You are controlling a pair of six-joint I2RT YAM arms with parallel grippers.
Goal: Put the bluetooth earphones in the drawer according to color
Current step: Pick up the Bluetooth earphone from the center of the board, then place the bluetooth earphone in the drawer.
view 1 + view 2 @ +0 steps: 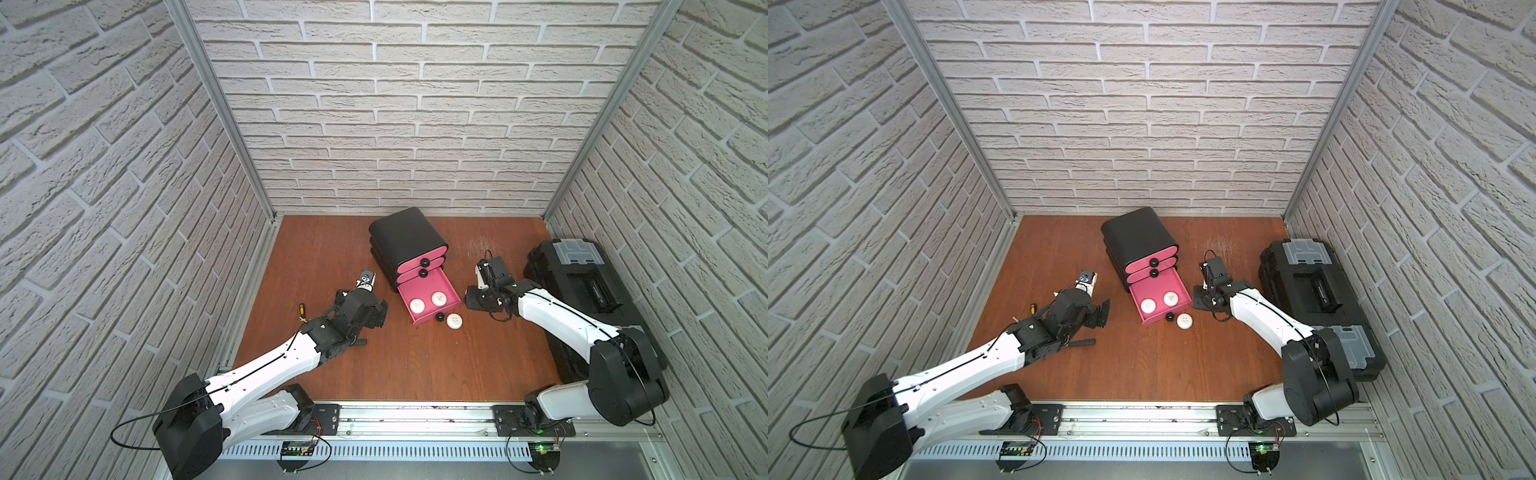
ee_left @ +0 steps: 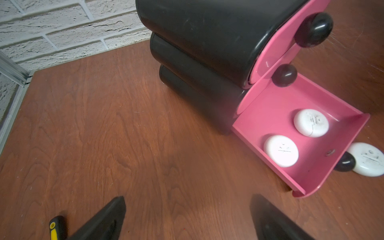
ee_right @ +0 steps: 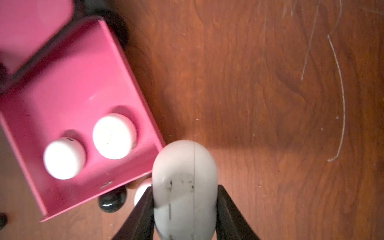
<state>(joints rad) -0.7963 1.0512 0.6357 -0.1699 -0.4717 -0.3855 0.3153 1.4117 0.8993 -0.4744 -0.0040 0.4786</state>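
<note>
My right gripper (image 3: 185, 190) is clamped across a white pebble-shaped plastic earphone case (image 3: 184, 164), apparently clear of the wooden desk (image 3: 270, 93). In a top view, the open pink bottom drawer (image 1: 422, 289) of the small black cabinet (image 1: 405, 237) lies at my nine o'clock and holds two white cases (image 1: 417, 305). I should cross its wall, lower the case, then release it inside the drawer. My left gripper (image 2: 188, 199) stands apart, empty.

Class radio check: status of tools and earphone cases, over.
Left tool open, empty. Right tool shut on white pebble-shaped plastic case beside open pink drawer. Two white cases inside; another loose by its black knob.
</note>
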